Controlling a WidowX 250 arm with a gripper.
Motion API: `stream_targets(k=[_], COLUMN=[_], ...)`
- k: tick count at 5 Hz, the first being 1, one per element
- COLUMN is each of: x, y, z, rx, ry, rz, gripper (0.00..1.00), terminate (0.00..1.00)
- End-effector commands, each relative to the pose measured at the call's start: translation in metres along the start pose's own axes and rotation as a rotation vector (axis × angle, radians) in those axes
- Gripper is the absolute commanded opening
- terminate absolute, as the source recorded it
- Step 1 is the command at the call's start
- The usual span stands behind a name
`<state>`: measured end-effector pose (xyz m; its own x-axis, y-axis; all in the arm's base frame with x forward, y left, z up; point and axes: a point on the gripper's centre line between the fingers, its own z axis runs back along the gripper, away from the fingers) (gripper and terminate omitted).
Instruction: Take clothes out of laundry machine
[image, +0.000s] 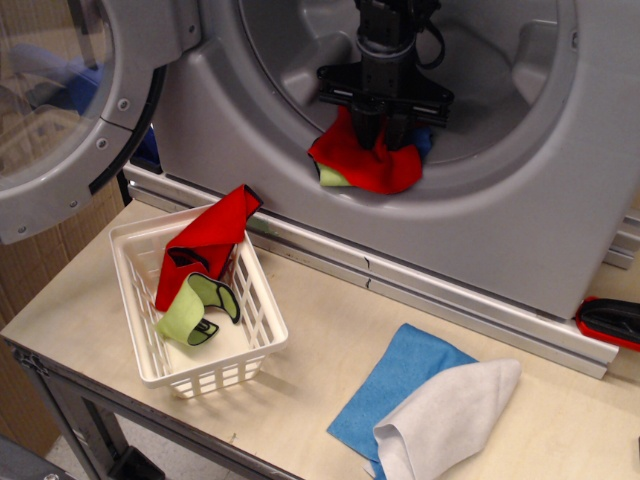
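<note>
The silver-grey laundry machine (500, 215) fills the back, its round glass door (70, 110) swung open at the left. In the drum opening lies a bright red rag (365, 162) with a pale yellow-green bit (331, 177) at its lower left. A medium blue rag (421, 141) peeks out behind it to the right. My black gripper (381, 130) reaches down into the drum and its fingers are pinched on the bunched top of the red rag.
A white slotted basket (255, 305) on the table holds a red and yellow-green cloth (205, 240). A flat sky-blue cloth (400, 375) with a white-grey cloth (445, 415) on it lies at the front right. A red-black object (610, 320) sits at the right edge.
</note>
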<state>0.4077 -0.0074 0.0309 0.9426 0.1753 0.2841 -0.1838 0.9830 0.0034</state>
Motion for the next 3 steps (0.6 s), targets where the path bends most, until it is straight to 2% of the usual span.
stream_targets(k=[1, 2, 3], x=[-0.006, -0.015, -0.042], y=[0.017, 0.025, 0.042], z=[0.049, 0.073, 0.088], rx=[0.075, 0.169, 0.265], ry=[-0.077, -0.059, 0.011], rz=[0.066, 0.149, 0.267], gripper=[0.0, 0.0, 0.0], terminate=[0.0, 0.0, 0.0])
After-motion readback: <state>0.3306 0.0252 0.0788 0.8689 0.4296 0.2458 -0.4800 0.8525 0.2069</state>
